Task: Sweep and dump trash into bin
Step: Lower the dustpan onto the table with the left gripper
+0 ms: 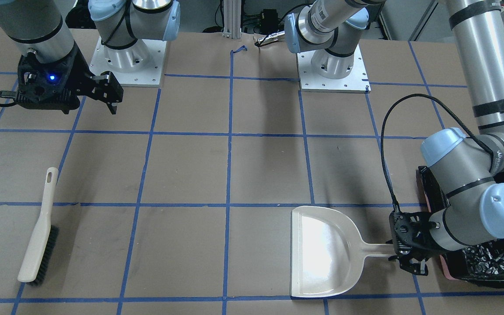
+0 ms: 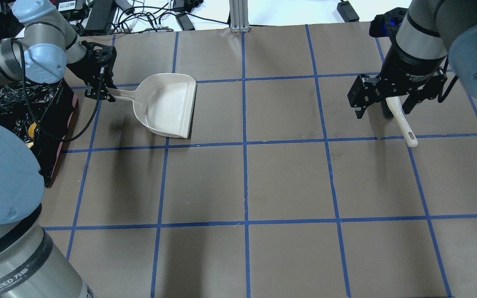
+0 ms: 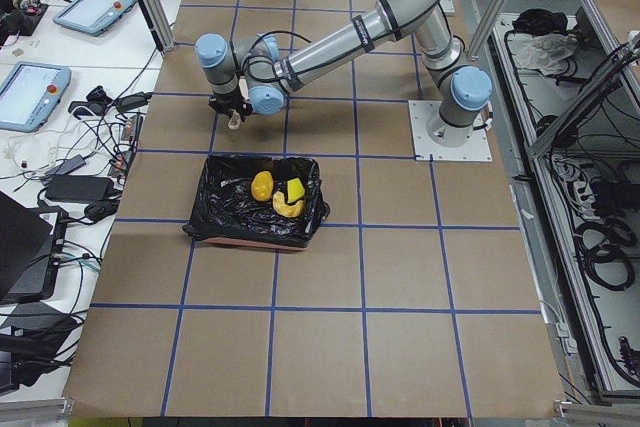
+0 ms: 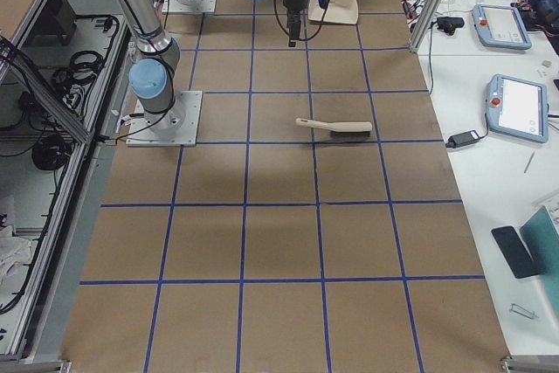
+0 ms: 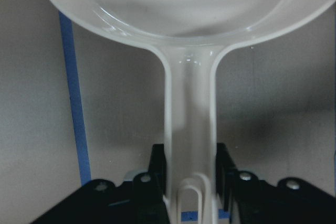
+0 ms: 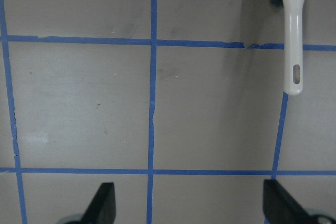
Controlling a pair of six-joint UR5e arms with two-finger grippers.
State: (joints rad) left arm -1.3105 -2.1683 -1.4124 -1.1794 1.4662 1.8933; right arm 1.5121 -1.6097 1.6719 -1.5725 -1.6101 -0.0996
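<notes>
The trash lies in the bin (image 3: 225,197), a pinkish box lined with a black bag: a potato-like lump (image 3: 262,185), a yellow-edged sponge wedge (image 3: 295,189) and a croissant piece (image 3: 288,207). The bin (image 2: 23,107) stands on the table's left side. The cream dustpan (image 2: 168,103) lies flat and empty on the table. My left gripper (image 2: 97,89) is opening around its handle (image 5: 190,129), with a finger on each side. My right gripper (image 2: 383,103) is open and empty, held above the table near the brush (image 2: 402,122).
The cream brush (image 1: 37,236) with dark bristles lies flat on the table, its handle end showing in the right wrist view (image 6: 294,35). Blue tape lines grid the brown table. The two arm bases (image 1: 131,61) stand at the robot's edge.
</notes>
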